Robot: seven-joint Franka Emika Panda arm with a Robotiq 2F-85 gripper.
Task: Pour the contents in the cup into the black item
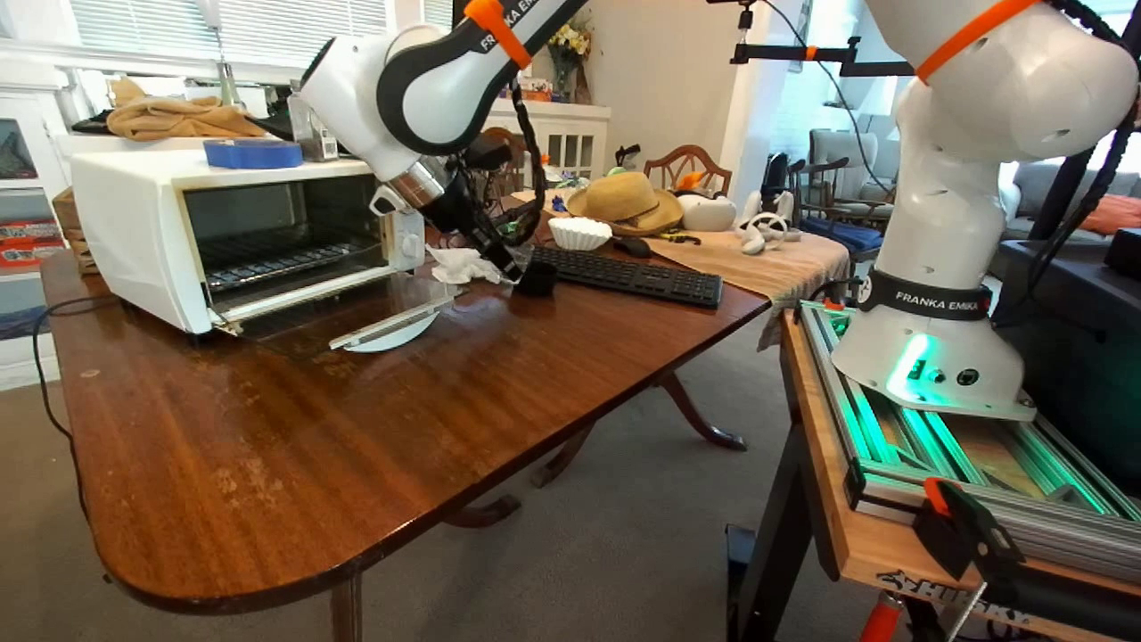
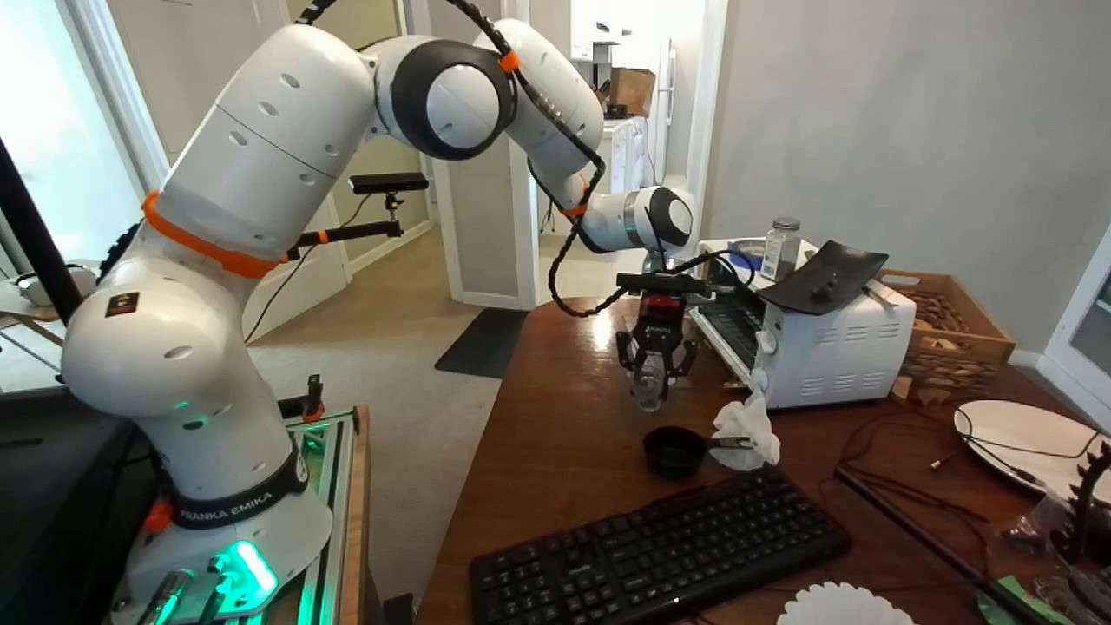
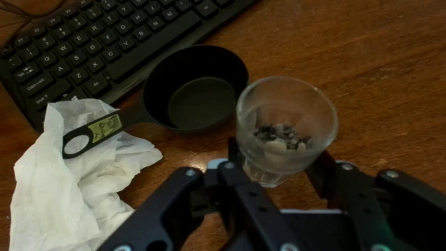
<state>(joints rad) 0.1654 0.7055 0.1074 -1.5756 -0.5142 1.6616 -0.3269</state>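
Note:
The cup (image 3: 278, 157) is clear glass or plastic, with dark and pale bits at its bottom. My gripper (image 3: 278, 162) is shut on it, a finger on each side, and holds it roughly upright above the table. The black item (image 3: 202, 101) is a round, pan-like scoop, with no contents visible. Its labelled handle rests on crumpled white paper. In the wrist view the cup is just right of the scoop's rim. The gripper (image 2: 653, 369), the cup (image 2: 648, 398) above the table and the black scoop (image 2: 675, 453) show in an exterior view. The scoop also shows in an exterior view (image 1: 536, 279).
A black keyboard (image 2: 660, 547) lies beside the scoop. The white paper (image 3: 66, 184) lies under its handle. A white toaster oven (image 1: 134, 241) with its door lowered stands close to the arm. A white fluted bowl (image 1: 579, 234) is behind the keyboard. Cables (image 2: 903, 495) and a plate (image 2: 1024, 434) lie farther off.

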